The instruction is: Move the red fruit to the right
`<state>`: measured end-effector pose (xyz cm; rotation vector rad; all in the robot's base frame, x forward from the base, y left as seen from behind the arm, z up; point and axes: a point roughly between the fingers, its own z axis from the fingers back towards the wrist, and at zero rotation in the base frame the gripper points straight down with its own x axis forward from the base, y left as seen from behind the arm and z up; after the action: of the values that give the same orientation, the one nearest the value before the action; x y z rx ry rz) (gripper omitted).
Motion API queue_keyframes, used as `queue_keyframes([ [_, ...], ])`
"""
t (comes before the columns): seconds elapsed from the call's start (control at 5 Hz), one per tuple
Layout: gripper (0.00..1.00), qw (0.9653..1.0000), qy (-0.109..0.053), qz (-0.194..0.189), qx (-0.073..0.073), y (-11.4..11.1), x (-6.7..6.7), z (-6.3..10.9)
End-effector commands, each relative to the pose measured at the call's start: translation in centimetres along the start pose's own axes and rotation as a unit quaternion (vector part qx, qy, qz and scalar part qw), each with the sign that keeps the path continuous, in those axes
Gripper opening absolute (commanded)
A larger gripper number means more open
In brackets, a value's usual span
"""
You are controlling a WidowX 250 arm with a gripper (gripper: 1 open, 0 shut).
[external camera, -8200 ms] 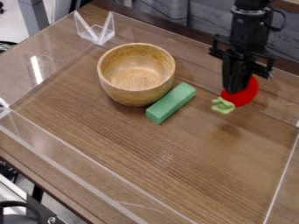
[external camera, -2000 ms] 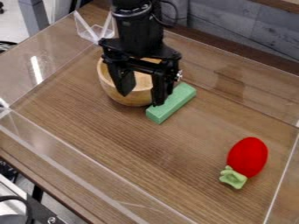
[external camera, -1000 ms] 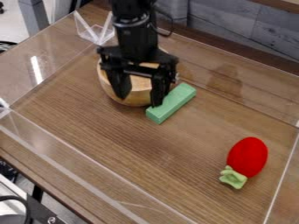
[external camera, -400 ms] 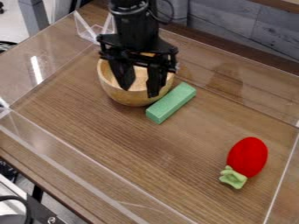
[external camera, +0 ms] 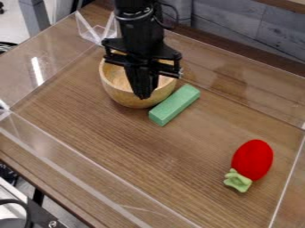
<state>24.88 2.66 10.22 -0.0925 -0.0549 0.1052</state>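
The red fruit (external camera: 251, 159) lies at the table's right side near the front, its light green leafy cap (external camera: 237, 182) pointing toward me. It rests free, with nothing touching it. My gripper (external camera: 143, 88) hangs far to its left, over the right part of the wooden bowl (external camera: 119, 83). Its black fingers are pressed together into one point, with nothing between them.
A green rectangular block (external camera: 174, 103) lies just right of the bowl, slanted. Clear acrylic walls (external camera: 36, 67) fence the wooden table on all sides. A small clear stand (external camera: 89, 27) sits at the back left.
The gripper's fingers were spread wide over the bowl and have now snapped shut. The arm stayed over the bowl. The red fruit has not moved in the last two seconds.
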Motion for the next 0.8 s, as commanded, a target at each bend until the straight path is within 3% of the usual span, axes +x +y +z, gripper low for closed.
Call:
queue_keyframes([
  [0.0, 0.00, 0.9996, -0.026, -0.012, -0.001, 0.6, 1.9, 0.6],
  [0.2, 0.00, 0.9995, -0.032, 0.004, -0.002, -0.3, 2.4, 0.1],
  [0.4, 1.00, 0.9990, -0.023, -0.039, -0.008, -1.3, 2.7, 0.2],
  [0.6, 1.00, 0.9990, -0.017, -0.040, -0.011, -2.7, 2.6, -0.3],
])
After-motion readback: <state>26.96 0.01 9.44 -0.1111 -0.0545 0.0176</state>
